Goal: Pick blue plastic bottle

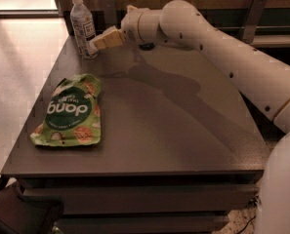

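Observation:
The blue plastic bottle [82, 26] stands upright at the table's far left corner. It is clear, with a white cap and a pale label with dark print. My gripper [96, 44] reaches in from the right at the end of the white arm [222, 52]. Its tip is right beside the bottle's lower part, at or very near touching it. It holds nothing that I can see.
A green snack bag [71, 112] lies flat on the left part of the dark table [174, 130]. A wooden wall runs behind the table. The table's left edge drops to the pale floor [17, 72]. A dark object [144, 46] is mostly hidden behind the arm.

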{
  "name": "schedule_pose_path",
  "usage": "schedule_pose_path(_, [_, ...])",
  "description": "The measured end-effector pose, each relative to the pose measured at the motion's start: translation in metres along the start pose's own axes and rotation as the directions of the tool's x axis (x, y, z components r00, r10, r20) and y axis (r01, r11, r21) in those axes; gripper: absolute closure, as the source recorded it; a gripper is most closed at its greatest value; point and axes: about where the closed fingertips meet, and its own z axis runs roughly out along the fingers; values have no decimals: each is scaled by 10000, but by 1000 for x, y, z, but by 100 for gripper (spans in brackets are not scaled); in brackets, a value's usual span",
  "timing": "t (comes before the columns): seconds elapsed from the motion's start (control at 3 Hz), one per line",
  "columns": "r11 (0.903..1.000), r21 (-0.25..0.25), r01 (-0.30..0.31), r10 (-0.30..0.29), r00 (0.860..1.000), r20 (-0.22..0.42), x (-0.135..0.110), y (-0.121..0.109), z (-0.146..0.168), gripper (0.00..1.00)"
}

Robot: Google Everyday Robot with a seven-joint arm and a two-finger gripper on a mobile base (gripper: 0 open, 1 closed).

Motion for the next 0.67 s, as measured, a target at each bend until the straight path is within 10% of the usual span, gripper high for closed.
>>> schedule_pose_path(0.67, [9950,-769,-633,612,9977,-303,0,36,57,0])
